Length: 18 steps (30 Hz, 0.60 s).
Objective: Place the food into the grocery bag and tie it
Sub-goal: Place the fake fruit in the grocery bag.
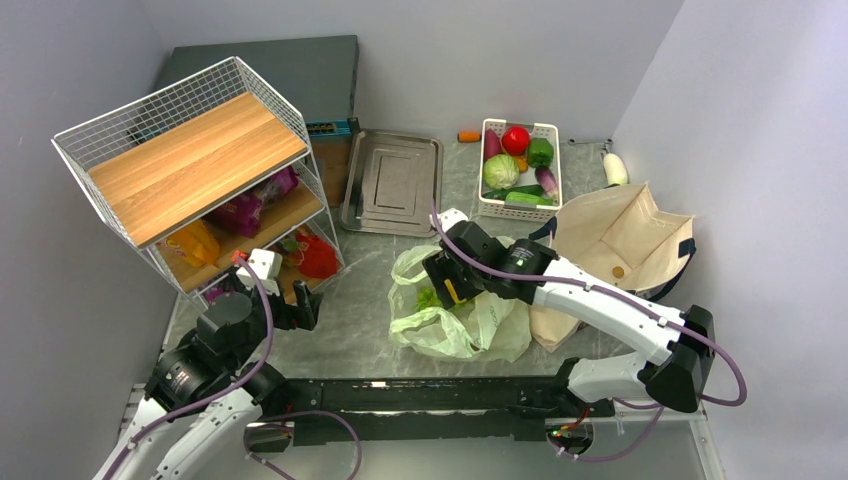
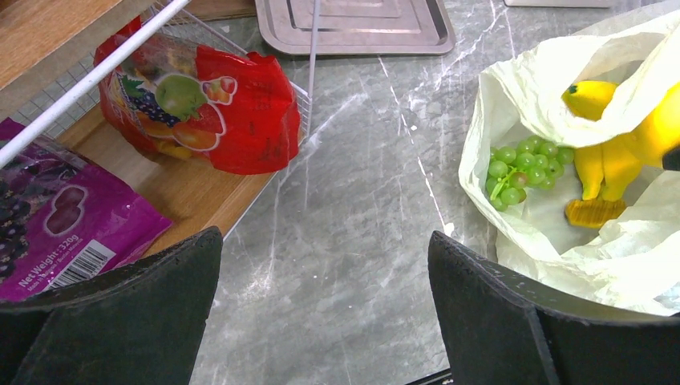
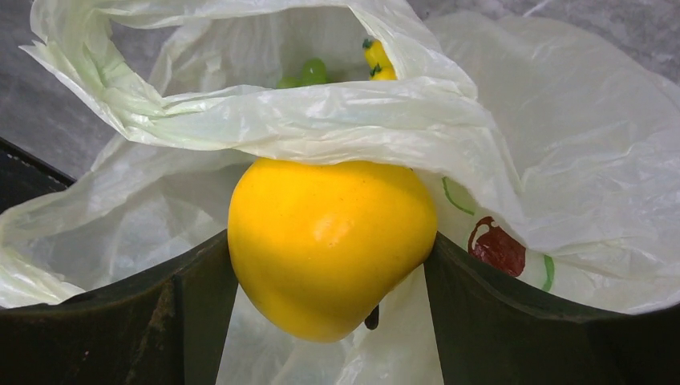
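Grey table [image 1: 350,330], wire rack [image 1: 190,170] on its left. Grocery bag [image 1: 470,325] lies mid-table, mouth open and slumped. It's thin, limp film, likely slippery and easy to tear, so for the tie I'd take it by the loop handles [image 1: 412,265], not the body. My right gripper [image 3: 325,269] pinches the yellow fruit across its belly, right at the bag mouth under a fold of film. The fruit looks firm, smooth and round, so it could squirt out. My left gripper [image 2: 325,305] is spread wide, empty, by the rack. Bananas [image 2: 621,152] and grapes [image 2: 520,164] are inside the bag; the grapes are probably the fragile ones. Bag print: halved avocado [image 3: 497,247], no text. Purple pouch [image 2: 56,224] reads "Net Weight: 320g".
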Each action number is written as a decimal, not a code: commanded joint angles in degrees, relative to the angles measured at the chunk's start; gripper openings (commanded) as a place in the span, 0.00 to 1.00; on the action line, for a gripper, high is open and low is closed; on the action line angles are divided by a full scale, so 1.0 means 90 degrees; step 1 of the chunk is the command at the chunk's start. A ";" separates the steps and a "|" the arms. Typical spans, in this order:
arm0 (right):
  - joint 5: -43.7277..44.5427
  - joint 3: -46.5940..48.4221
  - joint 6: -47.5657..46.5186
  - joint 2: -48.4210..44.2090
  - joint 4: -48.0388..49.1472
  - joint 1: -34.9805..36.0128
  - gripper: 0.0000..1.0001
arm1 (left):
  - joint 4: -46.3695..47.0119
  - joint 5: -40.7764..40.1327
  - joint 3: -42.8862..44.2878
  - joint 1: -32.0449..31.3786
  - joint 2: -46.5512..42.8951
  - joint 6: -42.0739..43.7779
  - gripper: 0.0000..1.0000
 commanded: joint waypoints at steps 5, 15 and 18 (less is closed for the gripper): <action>-0.0100 -0.0158 0.0021 -0.0191 -0.0329 0.0013 0.82 | 0.0278 0.0152 -0.0006 0.0030 0.0204 0.0059 0.99; -0.0134 -0.0237 0.0023 -0.0158 -0.0269 0.0015 1.00 | 0.0229 0.0197 0.0041 0.0026 0.0304 0.0009 0.99; -0.0110 -0.0254 0.0023 -0.0171 -0.0238 0.0011 1.00 | 0.0229 0.0189 0.0039 0.0028 0.0295 0.0001 0.99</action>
